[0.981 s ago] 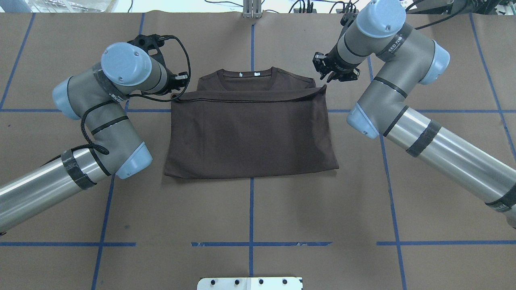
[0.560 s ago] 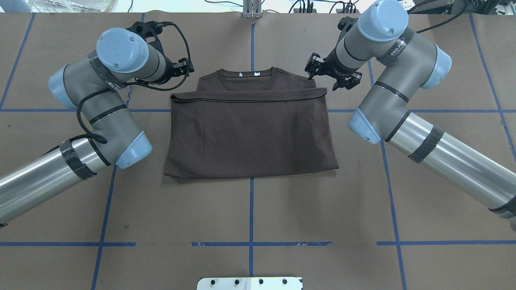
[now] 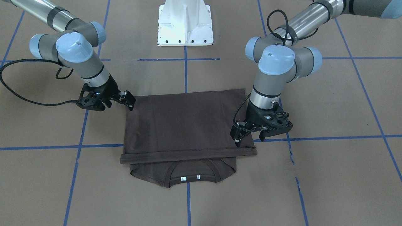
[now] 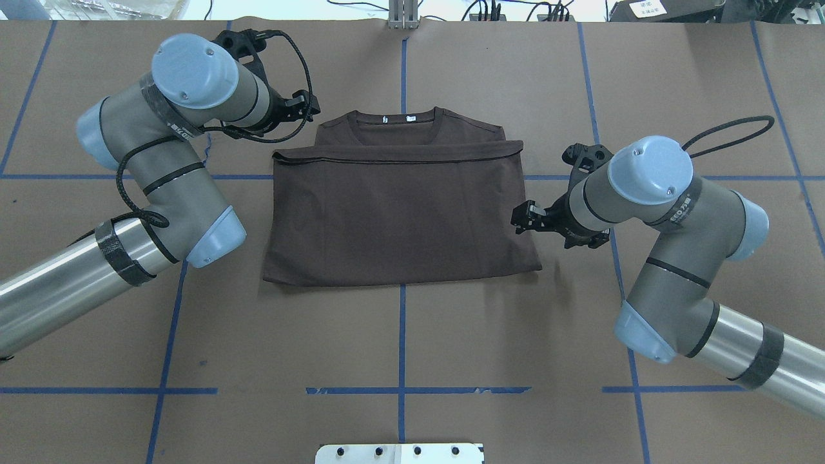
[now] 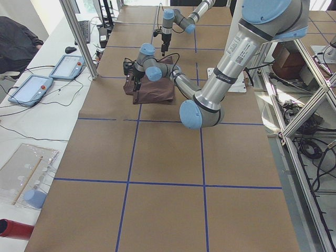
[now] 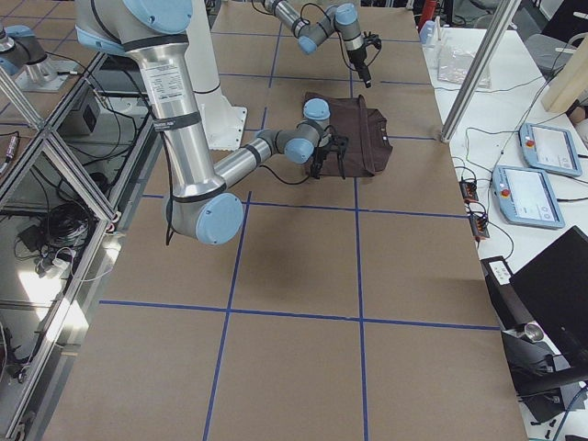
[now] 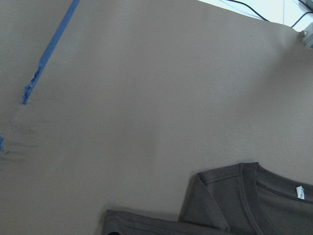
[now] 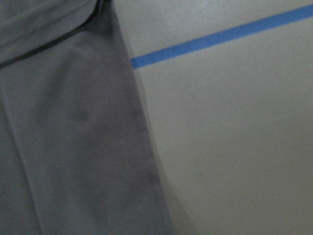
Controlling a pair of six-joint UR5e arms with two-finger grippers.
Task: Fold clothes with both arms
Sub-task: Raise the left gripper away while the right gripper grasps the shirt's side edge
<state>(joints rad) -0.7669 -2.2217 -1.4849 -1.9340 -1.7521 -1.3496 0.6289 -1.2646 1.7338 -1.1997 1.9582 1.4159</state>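
**Fig. Between folds.** The T-shirt [image 4: 399, 219] lies flat at the middle of the worktop [image 4: 399, 348], already doubled. Its hem [image 4: 396, 154] rests across the shoulders just short of the collar [image 4: 397, 119], which shows at the side away from the robot with its white tags.

The left hand [image 3: 249, 135] hangs above the hem corner on the robot's left, fingers wide and empty. Its wrist camera sees mostly bare worktop, that corner of the shirt and part of the collar with a white tag. The right hand [image 4: 521, 219] sits just beside the shirt's right edge, about midway along it. It points at the cloth, its fingers appear parted, and it holds nothing. Whether a fingertip touches the fabric cannot be told.

Judged from this layout, the first lengthwise fold is complete and the right arm is placed for the second.

The next move calls for the right hand alone to come down on an edge and pinch through all layers together. It must then lift evenly, so the stacked hem does not slide off the shoulders as the cloth is carried over.
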